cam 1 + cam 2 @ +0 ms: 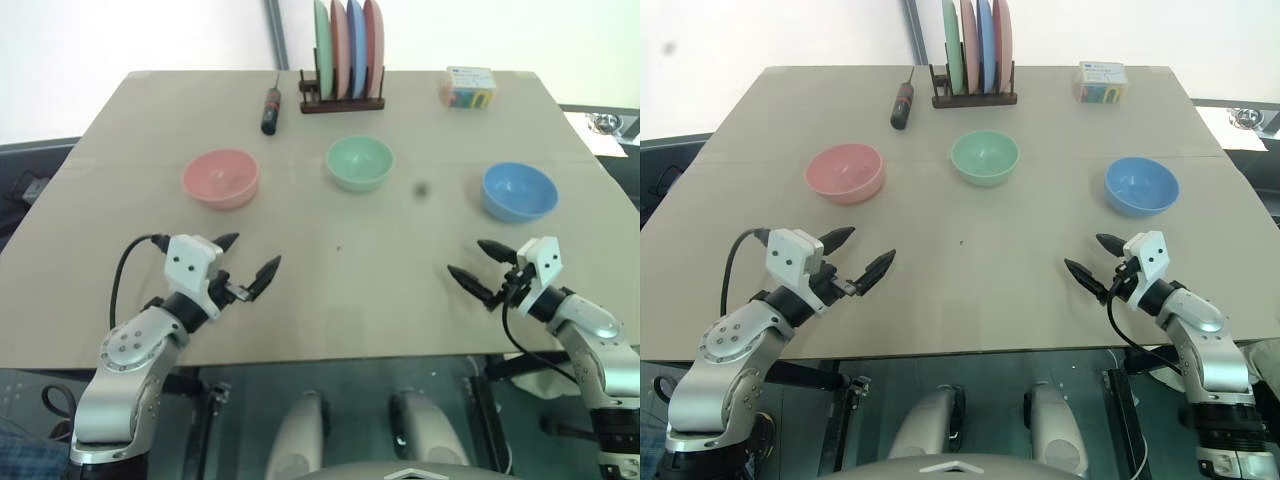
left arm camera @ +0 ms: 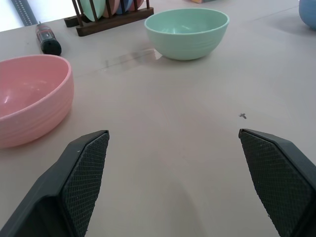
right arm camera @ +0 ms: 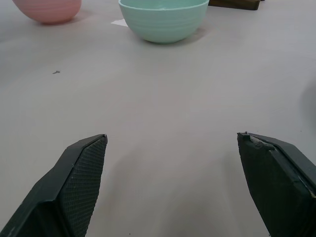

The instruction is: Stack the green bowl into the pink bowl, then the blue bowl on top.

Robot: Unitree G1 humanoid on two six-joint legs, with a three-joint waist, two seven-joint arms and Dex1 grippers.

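Both your grippers, left gripper (image 1: 247,255) and right gripper (image 1: 479,262), hover with fingers spread, empty. Pink bowl (image 1: 220,178) at 11 o'clock, green bowl (image 1: 359,162) at 12, blue bowl (image 1: 519,191) at 2, cropped in the left wrist view.

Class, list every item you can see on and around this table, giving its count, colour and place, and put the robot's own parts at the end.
pink bowl: one, salmon pink, on the robot's left side of the table, empty
green bowl: one, mint green, mid-table, in front of the rack, empty
blue bowl: one, sky blue, on the right side, empty
plate rack: one, dark wood, far edge, holding four upright plates, green, pink, blue, pink
screwdriver: one, black and red, left of the rack
small box: one, multicoloured, far right corner
table: one, tan
left gripper: one, black fingers, open, over the near left edge
right gripper: one, black fingers, open, near the blue bowl
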